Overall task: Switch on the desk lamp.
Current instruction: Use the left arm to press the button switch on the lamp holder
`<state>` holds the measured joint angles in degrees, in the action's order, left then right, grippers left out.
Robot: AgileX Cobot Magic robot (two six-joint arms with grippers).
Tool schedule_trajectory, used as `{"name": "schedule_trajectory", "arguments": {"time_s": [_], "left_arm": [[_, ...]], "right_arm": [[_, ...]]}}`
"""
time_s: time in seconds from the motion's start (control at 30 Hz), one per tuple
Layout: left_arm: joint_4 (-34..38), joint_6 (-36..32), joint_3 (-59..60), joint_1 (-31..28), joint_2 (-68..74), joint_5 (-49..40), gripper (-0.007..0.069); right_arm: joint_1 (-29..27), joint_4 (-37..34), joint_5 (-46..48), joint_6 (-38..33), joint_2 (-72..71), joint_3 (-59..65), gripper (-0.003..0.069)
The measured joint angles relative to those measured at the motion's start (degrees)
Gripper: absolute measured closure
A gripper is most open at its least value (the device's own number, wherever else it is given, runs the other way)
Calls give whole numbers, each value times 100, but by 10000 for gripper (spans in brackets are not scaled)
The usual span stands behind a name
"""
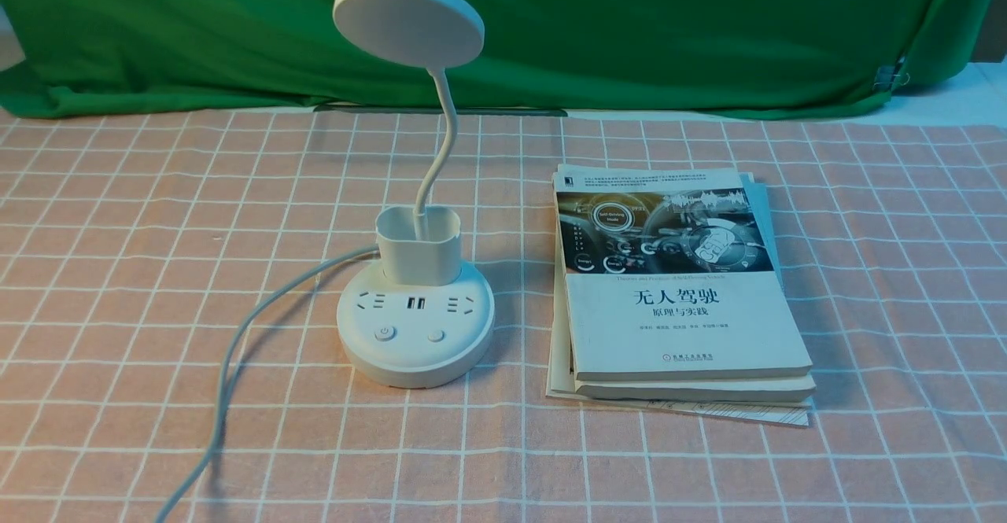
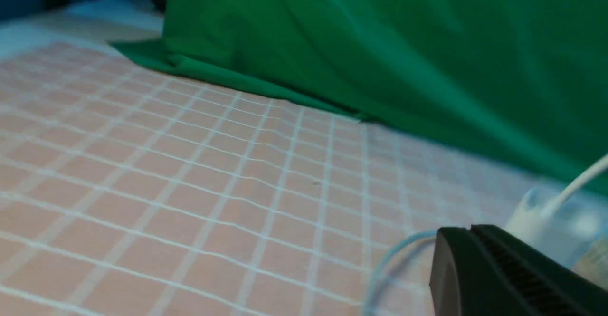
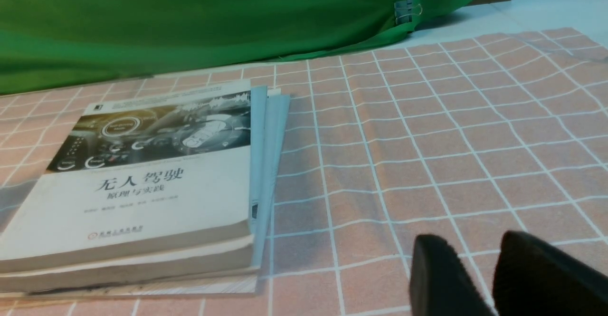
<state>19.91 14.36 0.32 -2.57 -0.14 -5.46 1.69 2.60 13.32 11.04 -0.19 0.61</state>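
The white desk lamp (image 1: 415, 326) stands left of centre on the pink checked cloth. Its round disc head (image 1: 407, 21) sits high on a thin curved neck, unlit. A small cup (image 1: 418, 244) rises from the round base, which has sockets and two buttons (image 1: 384, 333) at its front. Its grey cord (image 1: 236, 350) runs off to the near left. No gripper shows in the front view. In the left wrist view my left gripper (image 2: 468, 233) is shut and empty, with the blurred lamp cup (image 2: 546, 225) just beyond it. My right gripper (image 3: 475, 237) hangs over bare cloth, jaws a little apart and empty.
A stack of books (image 1: 676, 287) lies right of the lamp; it also shows in the right wrist view (image 3: 142, 173). A green backdrop cloth (image 1: 629, 27) hangs along the table's far edge, with a metal clip (image 1: 889, 76) at its right end.
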Motion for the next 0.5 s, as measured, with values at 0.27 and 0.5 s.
{"name": "schedule_trajectory", "arguments": {"time_s": [0.27, 0.5], "left_arm": [[2459, 2152, 0, 0, 0, 189, 603], [2413, 2304, 0, 0, 0, 212, 603]], "right_arm": [[0, 0, 0, 0, 0, 0, 418], [0, 0, 0, 0, 0, 0, 418]]}}
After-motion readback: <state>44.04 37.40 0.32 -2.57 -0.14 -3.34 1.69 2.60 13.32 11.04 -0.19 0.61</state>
